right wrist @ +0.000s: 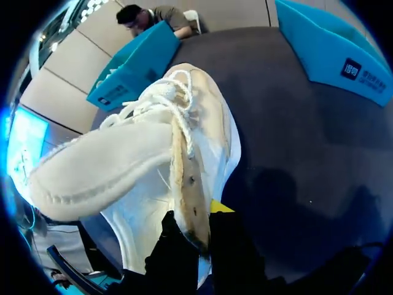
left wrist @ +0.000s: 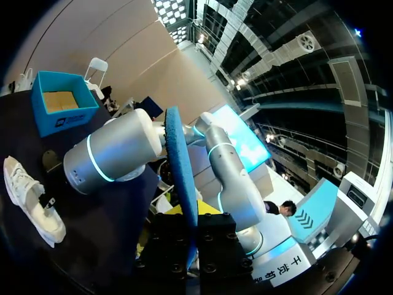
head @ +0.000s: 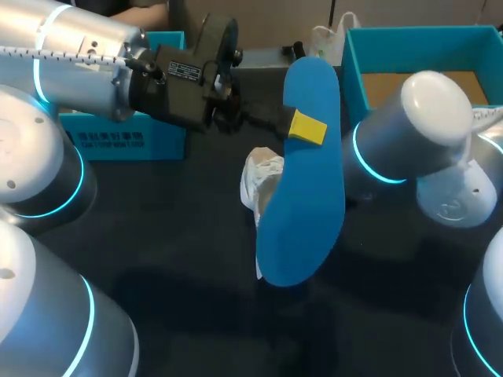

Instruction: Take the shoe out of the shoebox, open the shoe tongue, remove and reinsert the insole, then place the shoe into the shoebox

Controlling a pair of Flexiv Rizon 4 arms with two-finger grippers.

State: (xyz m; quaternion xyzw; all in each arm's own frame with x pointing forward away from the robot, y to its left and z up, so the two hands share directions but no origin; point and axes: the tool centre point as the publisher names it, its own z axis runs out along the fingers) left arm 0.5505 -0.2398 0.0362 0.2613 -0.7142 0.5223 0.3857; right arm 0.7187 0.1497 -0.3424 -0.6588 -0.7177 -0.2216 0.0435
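The arms (head: 78,47) are silver-grey tubes with glowing cyan joint rings (head: 357,153), white caps (head: 436,98) and black wrist housings (head: 185,78).

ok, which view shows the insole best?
Head view: the blue insole faces the camera with nearly its whole outline visible, held up by the left claw. The left wrist view shows it only edge-on, between that claw's fingers. The right wrist view shows none of it, only the shoe.
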